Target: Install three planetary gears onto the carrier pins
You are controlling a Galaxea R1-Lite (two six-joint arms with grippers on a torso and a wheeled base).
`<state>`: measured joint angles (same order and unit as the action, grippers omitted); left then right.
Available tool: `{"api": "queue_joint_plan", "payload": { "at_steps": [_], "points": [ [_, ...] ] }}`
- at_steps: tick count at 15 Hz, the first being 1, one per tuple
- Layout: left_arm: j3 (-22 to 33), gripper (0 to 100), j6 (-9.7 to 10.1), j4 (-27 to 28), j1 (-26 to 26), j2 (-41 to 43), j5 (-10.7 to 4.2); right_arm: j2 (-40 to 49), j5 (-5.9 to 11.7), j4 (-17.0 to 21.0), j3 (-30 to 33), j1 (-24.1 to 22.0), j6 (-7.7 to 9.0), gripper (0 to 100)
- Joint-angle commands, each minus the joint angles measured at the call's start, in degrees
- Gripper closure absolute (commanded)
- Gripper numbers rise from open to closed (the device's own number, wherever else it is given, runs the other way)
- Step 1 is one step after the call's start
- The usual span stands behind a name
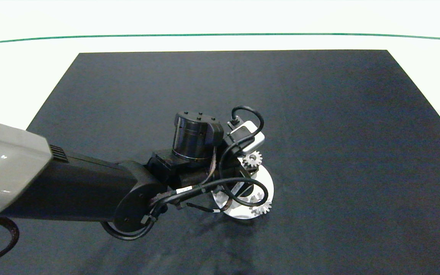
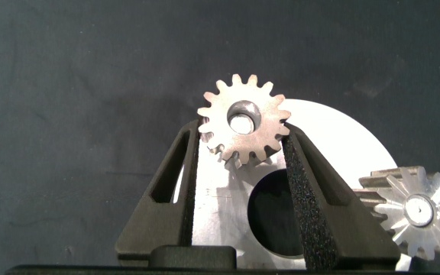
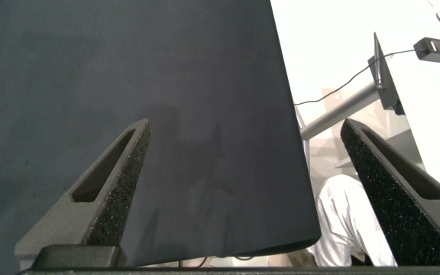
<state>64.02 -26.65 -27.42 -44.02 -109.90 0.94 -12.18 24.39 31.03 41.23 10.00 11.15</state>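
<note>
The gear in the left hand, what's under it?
Under the gear, gripped by the left hand, lies the white disc; something pale shows through the gear's hole. Whether that is a pin cannot be told.

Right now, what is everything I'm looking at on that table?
Planetary gears: two seen, silvery-grey; one between the left gripper's fingers at the disc's rim, one seated on the disc.
White disc: one, flat, large centre hole, on the mat.
Black mat: one, covering the white table.
Left gripper: fingers closed on a gear, above the disc.
Right gripper: open, empty, over the mat's edge.
</note>
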Motion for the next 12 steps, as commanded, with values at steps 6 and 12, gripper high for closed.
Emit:
{"api": "queue_joint_plan", "payload": {
  "at_steps": [6,12],
  "points": [
    [0.0,0,-0.07,-0.2,0.2,-0.1,-0.06,0.0,0.13,0.3,0.0,0.0,0.1,0],
    [-3.0,0,-0.07,-0.2,1.4,2.4,-0.06,-0.2,0.13,0.1,0.1,-0.1,0.1,0]
  ]
}}
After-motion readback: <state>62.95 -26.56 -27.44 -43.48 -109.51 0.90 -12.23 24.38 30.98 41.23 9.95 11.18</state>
